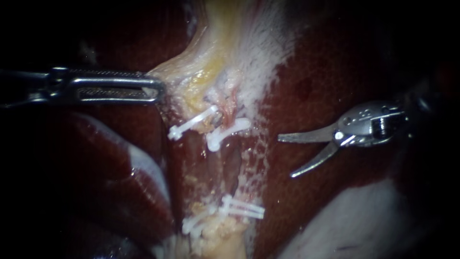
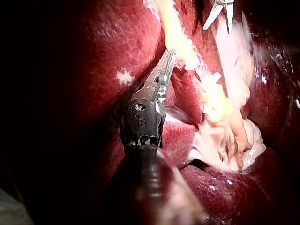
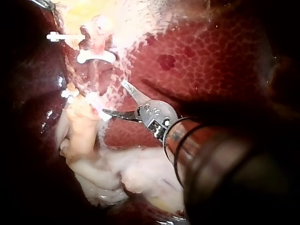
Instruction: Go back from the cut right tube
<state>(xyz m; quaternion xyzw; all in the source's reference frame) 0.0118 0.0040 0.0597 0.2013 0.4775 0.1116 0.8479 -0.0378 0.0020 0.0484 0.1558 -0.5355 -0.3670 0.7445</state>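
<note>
Right wrist view, nearest first: my right instrument (image 3: 113, 97) hangs over the liver (image 3: 201, 51), its two thin jaws spread wide with nothing between them. Just ahead of the jaws lies the cut right tube (image 3: 98, 41), parted into two ends with a bare gap between them. I am beside it and not touching it. In the endoscope view my jaws sit off to its right, over dark liver. The tube's near end carries the white lower clips (image 3: 92, 99), close to one jaw tip. Its far end is a short pink stump that stands just past the white upper clip (image 3: 96, 57). A third clip (image 3: 65, 36) lies a little to the side of that one. Farthest off, my left instrument (image 1: 155, 89) comes in level from the left. Its long slotted jaws are closed on the edge of the yellow tissue (image 1: 201, 79) above the clips, which is drawn to a point there.
</note>
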